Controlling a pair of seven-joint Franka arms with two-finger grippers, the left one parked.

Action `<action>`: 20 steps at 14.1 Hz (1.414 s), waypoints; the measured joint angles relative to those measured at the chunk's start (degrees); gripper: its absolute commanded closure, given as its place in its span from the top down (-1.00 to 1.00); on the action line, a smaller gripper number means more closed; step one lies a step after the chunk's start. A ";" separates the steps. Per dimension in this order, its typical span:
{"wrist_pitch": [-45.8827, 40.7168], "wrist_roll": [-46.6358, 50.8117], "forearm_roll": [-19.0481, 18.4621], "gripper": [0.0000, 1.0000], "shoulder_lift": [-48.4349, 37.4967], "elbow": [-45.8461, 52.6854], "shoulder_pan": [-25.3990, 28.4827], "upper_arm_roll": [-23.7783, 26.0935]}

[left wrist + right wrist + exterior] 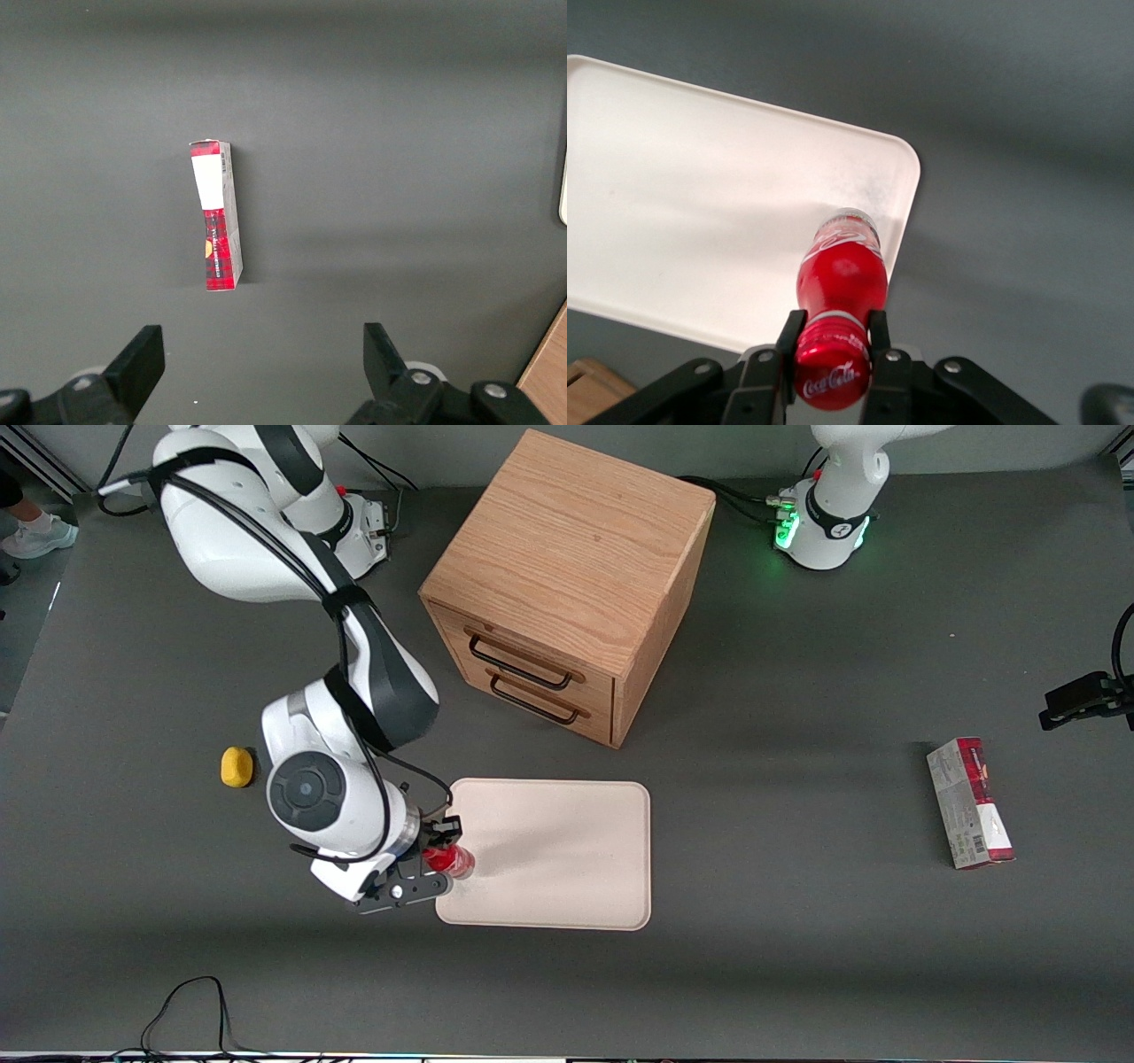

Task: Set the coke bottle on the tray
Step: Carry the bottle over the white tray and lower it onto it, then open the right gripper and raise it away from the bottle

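The coke bottle is slim and red with a red cap, white script and a silvery base. My right gripper is shut on its neck just below the cap and holds it upright. The bottle's base is over the cream tray, close to one of its rounded corners. In the front view the bottle and my gripper are at the tray's edge nearest the working arm. I cannot tell whether the base touches the tray.
An oak two-drawer cabinet stands farther from the front camera than the tray. A small yellow lump lies beside the working arm. A red-and-grey carton lies toward the parked arm's end; it also shows in the left wrist view.
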 measured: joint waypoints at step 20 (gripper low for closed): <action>-10.30 2.25 -0.11 1.00 -4.31 3.16 0.12 -0.01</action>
